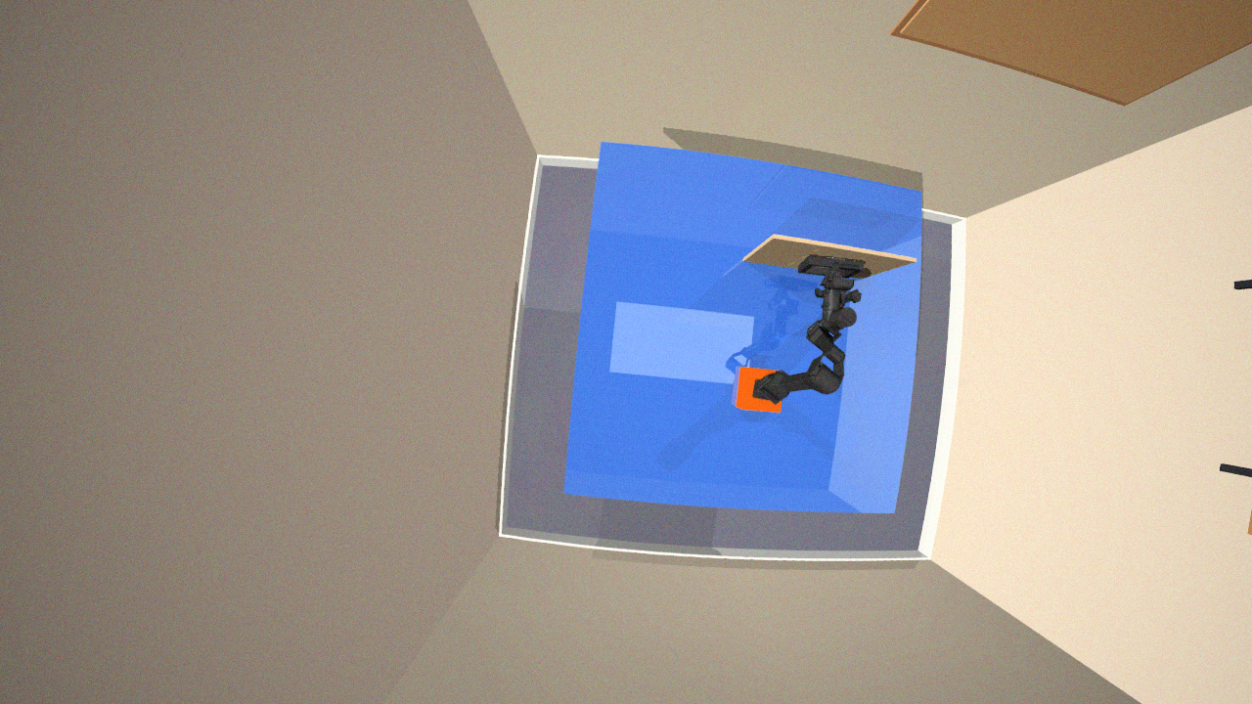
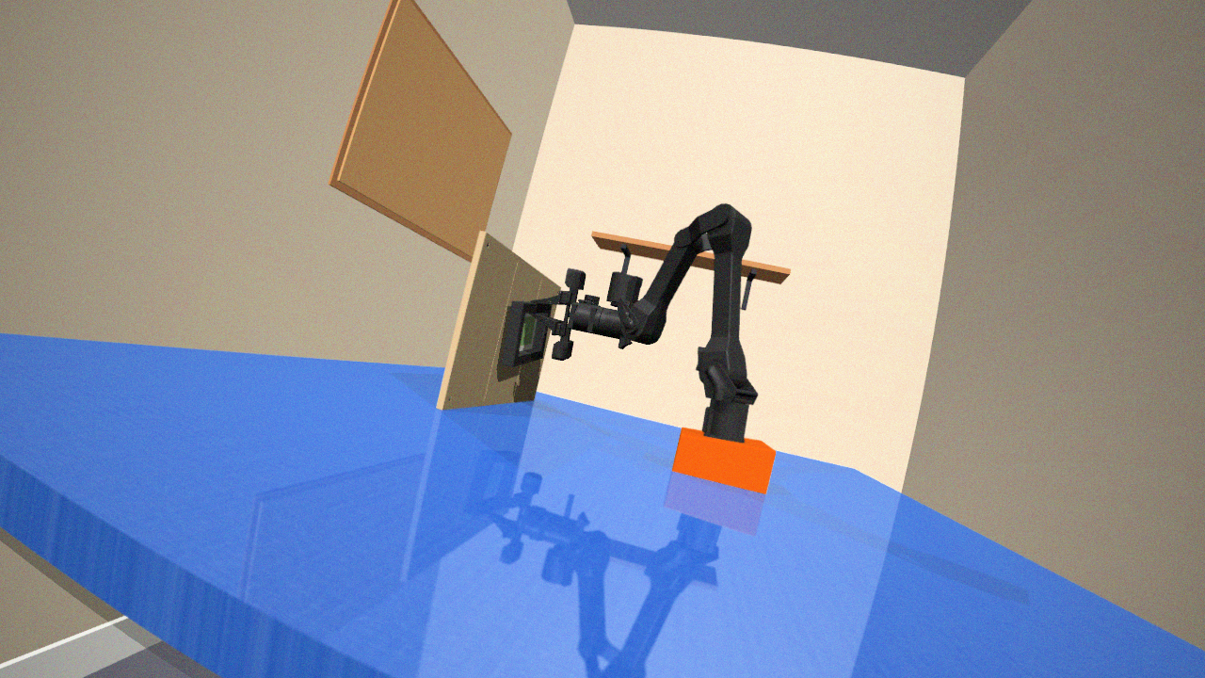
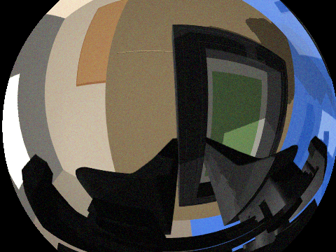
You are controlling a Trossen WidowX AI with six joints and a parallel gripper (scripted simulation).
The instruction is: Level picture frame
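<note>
Beige panel behind; gripper [image 1: 834, 269] [image 2: 538, 310] [image 3: 189, 142] partly closed, gripping black frame [image 1: 827, 265] [image 2: 511, 334] [image 3: 190, 101].

Fingers shut on the frame.

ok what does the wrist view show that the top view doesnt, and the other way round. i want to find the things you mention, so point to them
Only the wrist view: the green picture inside the black frame [image 1: 809, 264] [image 2: 509, 334] [image 3: 190, 94], and the fingers shut on the frame's bar.

Only the top view: the orange base block [image 1: 746, 401] [image 2: 723, 461] under the arm.

Both: the black frame, the upright tan panel [image 1: 770, 251] [image 2: 472, 337] [image 3: 140, 105] and the blue table top [image 1: 665, 437] [image 2: 210, 506] [image 3: 309, 94].
</note>
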